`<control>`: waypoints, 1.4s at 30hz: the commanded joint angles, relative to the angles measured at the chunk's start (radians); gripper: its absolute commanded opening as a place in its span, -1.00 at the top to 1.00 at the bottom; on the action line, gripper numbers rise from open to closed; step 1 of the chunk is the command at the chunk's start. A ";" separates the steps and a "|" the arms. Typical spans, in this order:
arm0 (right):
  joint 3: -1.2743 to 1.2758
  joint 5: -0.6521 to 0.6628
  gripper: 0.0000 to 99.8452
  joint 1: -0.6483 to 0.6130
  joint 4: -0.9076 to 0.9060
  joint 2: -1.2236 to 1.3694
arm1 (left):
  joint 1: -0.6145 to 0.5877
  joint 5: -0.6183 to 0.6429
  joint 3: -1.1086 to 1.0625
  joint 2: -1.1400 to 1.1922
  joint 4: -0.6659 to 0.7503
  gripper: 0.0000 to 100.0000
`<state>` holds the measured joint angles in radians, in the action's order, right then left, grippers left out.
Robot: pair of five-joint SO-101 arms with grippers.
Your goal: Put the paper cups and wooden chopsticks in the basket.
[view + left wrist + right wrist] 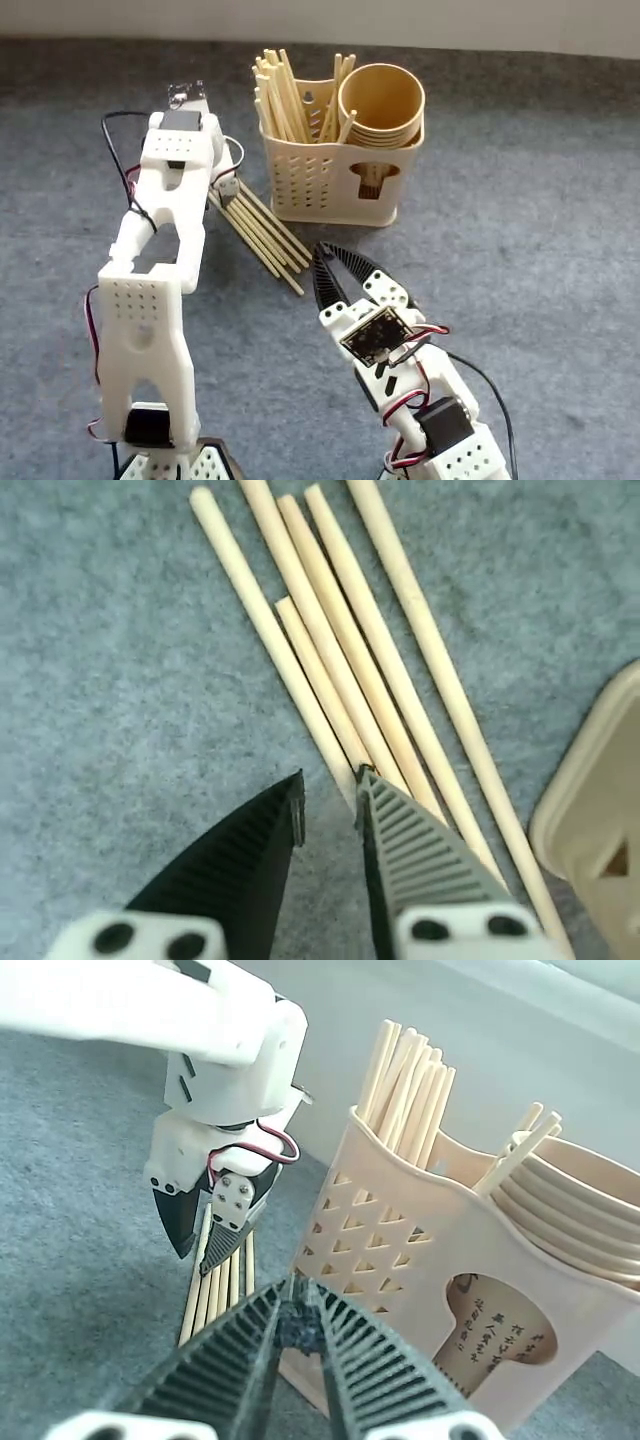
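- The left gripper [328,790] hangs tip-down right over the loose chopsticks [345,650]. Its jaws are parted only a little and nothing is clamped between them. The pale finger's tip sits on or just over one stick (can't tell if it's actually touching).
- Those loose chopsticks, a handful of them, lie flat on the grey mat [520,250]. They're side by side and roughly parallel, just beside the basket [320,185] on the left arm's side.
- The basket stands upright near the far edge of the mat.
- The paper cups [382,100] are already in it, nested in one stack in the compartment farther from the left arm.
- A bundle of upright chopsticks [280,95] fills the other compartment, leaning a bit and sticking out well above the rim. A couple more poke up next to the cups.
- The right gripper [298,1290] is in front of the basket, pointed at its front wall but not touching. Its jaws are pressed together at the tips and hold nothing.
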<state>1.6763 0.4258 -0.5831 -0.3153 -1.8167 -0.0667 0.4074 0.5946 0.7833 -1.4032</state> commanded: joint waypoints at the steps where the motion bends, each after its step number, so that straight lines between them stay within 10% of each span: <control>1: 0.097 0.009 0.99 0.004 -0.004 -0.010 | 0.022 0.012 0.028 0.051 0.041 0.78; 42: 0.097 0.009 0.99 0.005 -0.004 -0.010 | -0.030 0.011 0.028 0.059 -0.126 0.99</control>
<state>1.6763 0.4258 -0.5831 -0.3153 -1.8167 -0.0944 0.4104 0.6130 0.8523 -1.5075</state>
